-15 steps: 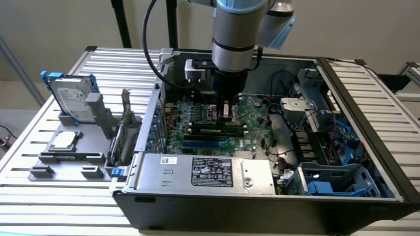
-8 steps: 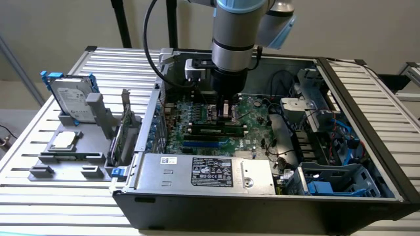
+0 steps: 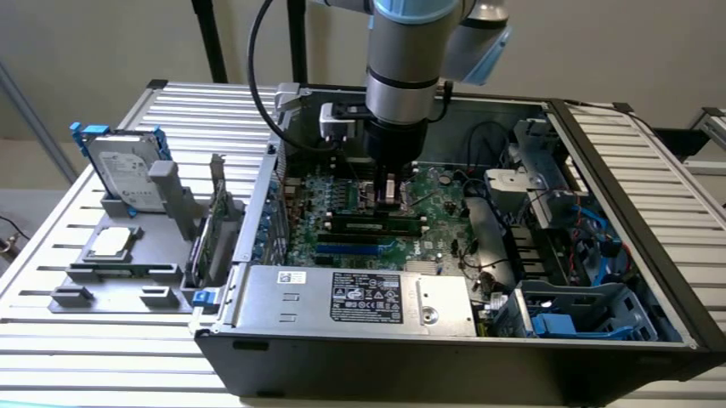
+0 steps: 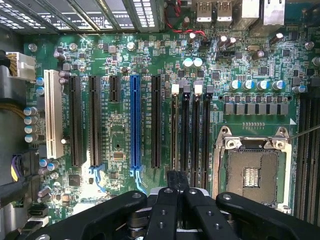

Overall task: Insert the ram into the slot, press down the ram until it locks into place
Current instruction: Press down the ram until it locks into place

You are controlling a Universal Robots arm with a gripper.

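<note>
One silver power-supply box (image 3: 340, 297) is seen nearest, along the case's front edge. Just beyond it, the ram (image 3: 369, 225) is seen standing on edge in the slot (image 3: 417, 228), between the blue slot (image 3: 354, 248) and the gripper (image 3: 392, 197). The arm is held vertical, reaching straight down into the open case (image 3: 590, 153). The fingers (image 4: 167, 212) are drawn together; nothing is clamped. Open room is left towards the exterior view's left, while cables crowd the right.

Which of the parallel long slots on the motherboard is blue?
The blue slot, flanked by black slots on both sides; one white slot stands apart, the rest are black.
</note>
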